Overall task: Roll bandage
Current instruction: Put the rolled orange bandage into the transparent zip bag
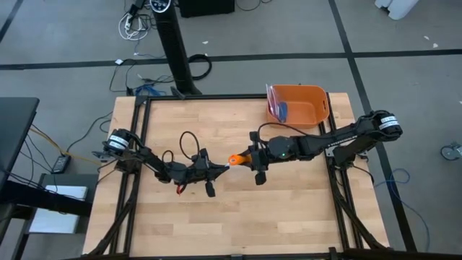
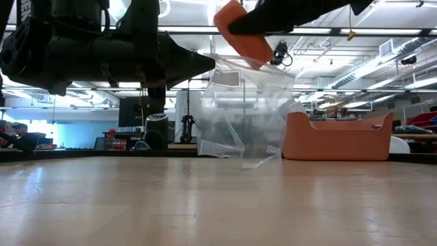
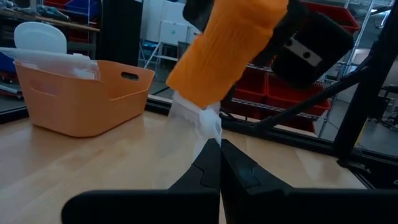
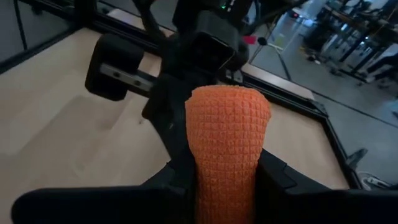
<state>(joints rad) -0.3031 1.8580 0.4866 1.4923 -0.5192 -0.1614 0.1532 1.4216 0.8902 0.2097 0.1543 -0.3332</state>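
Your only obstacle on the counter (image 1: 289,217) is the orange bin (image 1: 297,105) at the far right corner; the near half lies open.

No readable text, label, brand, number or sign appears in any view. Nothing legible stands on the table, the arms, or the equipment in the room behind.

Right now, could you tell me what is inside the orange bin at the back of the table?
The orange bin holds clear plastic with a blue patch against one wall. Its floor otherwise looks bare; anything beneath the plastic is hidden.
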